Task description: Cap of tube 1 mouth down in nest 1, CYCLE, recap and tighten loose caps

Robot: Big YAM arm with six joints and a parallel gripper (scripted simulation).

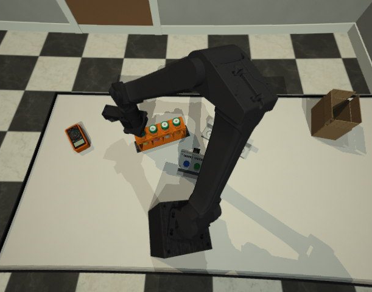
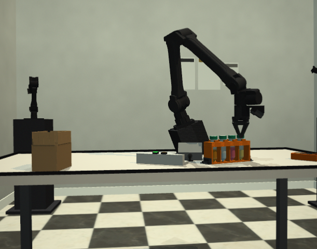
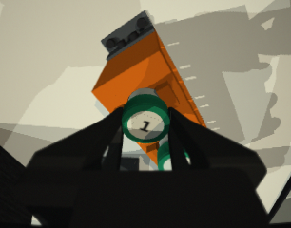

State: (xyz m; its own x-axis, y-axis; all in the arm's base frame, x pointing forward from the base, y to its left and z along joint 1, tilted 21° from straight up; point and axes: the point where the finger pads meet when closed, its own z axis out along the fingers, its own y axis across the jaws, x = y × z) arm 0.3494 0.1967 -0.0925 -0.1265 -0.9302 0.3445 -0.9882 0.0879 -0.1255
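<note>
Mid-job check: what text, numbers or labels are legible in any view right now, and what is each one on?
"1": on the white top of the green cap held between the fingers, wrist view.
Marks on the other three caps: too small to read.
Labels above the keys on the key housing: blurred.
Multimeter dial and screen: unreadable.
Wall sheets: no legible text.

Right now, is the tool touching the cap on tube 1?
Touching. In the wrist view both fingers press against the sides of the green cap marked 1, with no gap; the tool is shut on it.
</note>
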